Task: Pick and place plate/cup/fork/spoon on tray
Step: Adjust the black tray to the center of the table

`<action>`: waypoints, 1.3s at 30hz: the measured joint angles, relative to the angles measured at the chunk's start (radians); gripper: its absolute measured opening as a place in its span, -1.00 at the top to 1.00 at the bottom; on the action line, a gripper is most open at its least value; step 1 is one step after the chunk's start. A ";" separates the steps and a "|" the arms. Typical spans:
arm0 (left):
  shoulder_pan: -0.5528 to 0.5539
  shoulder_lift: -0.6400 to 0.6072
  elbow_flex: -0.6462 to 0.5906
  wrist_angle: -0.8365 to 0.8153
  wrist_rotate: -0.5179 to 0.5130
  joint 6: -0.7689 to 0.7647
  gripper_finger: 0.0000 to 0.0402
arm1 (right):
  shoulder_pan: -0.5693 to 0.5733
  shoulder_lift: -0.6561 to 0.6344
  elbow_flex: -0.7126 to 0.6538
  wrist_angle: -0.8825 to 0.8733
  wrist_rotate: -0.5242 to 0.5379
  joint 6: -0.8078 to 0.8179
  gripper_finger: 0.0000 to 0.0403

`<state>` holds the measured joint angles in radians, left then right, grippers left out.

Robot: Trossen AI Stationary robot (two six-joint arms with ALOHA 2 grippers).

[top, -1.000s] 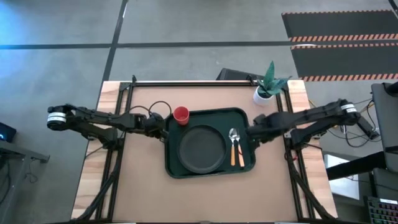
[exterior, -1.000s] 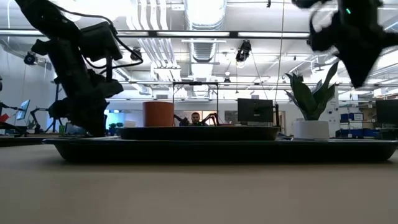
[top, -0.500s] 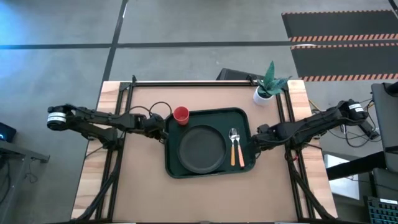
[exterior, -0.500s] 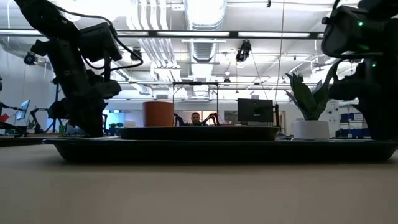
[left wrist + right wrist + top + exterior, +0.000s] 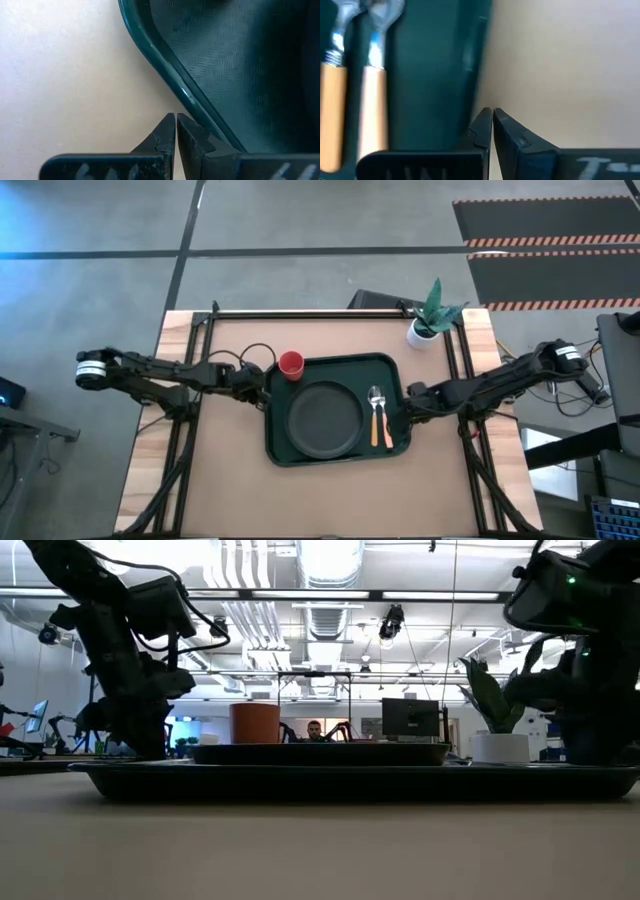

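The dark green tray [image 5: 340, 368] lies mid-table. On it are the dark plate [image 5: 324, 420] and, to the plate's right, the spoon [image 5: 375, 398] and the fork [image 5: 387, 430], side by side, heads toward the far edge. The red cup [image 5: 291, 364] stands at the tray's far left corner; whether on the tray or beside it, I cannot tell. My left gripper [image 5: 262, 385] is shut, low at the tray's left rim [image 5: 165, 70]. My right gripper [image 5: 408, 402] is shut, low at the tray's right rim [image 5: 479, 55]. My left gripper has its shut fingertips [image 5: 187, 125] on the table side of the tray's left rim, close against it; I cannot tell whether they touch. My right gripper has its shut fingertips [image 5: 482, 120] just outside the tray's right rim; I cannot tell whether they touch.
A white pot with a green plant [image 5: 424, 330] stands at the far right of the table, behind my right arm. Black frame rails [image 5: 190, 430] run along the table's left, right and far sides. Bare tan table covering lies in front of the tray [image 5: 330, 500].
My right gripper has come down from above the table to table height beside the tray's right rim, shifting a little toward the near edge.
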<state>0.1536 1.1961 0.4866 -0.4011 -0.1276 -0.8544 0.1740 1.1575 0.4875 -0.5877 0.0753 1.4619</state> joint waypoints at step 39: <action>0.036 -0.008 0.009 -0.077 0.077 -0.006 1.00 | 0.141 0.205 0.187 -0.013 0.043 0.124 0.96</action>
<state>0.1901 1.1885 0.4953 -0.4778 -0.0506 -0.8600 0.3153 1.3624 0.6740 -0.6003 0.1181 1.5857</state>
